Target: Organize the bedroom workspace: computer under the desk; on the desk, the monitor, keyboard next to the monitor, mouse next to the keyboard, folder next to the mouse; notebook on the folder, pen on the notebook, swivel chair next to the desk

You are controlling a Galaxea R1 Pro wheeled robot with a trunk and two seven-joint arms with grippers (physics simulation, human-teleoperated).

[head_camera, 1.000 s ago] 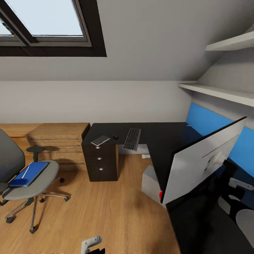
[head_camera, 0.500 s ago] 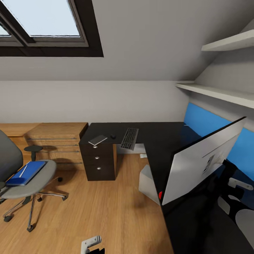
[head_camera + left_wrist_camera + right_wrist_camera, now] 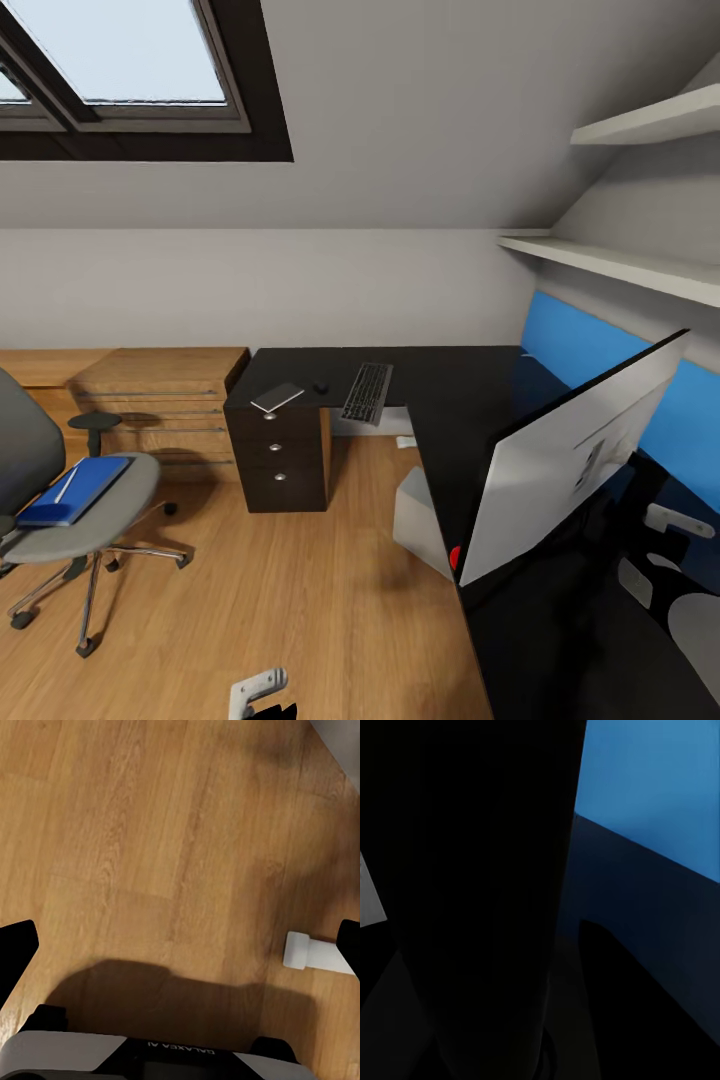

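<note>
My left gripper hangs over the bare wood floor, fingers spread wide with nothing between them. I cannot tell how my right gripper stands: its wrist camera looks at a dark mass, probably the monitor's stand, against the blue wall panel.

The monitor sits tilted on the near leg of the desk, its silver back toward me and its lower corner right at the desk's inner edge. Just below that edge, the computer stands on the floor, tucked partly under the desk. On the far leg, the keyboard lies close to the front edge, the mouse just beside it, then the notebook above the drawer unit.

The swivel chair stands well apart from the desk, with open floor between. The folder lies on its seat, the pen on top.
</note>
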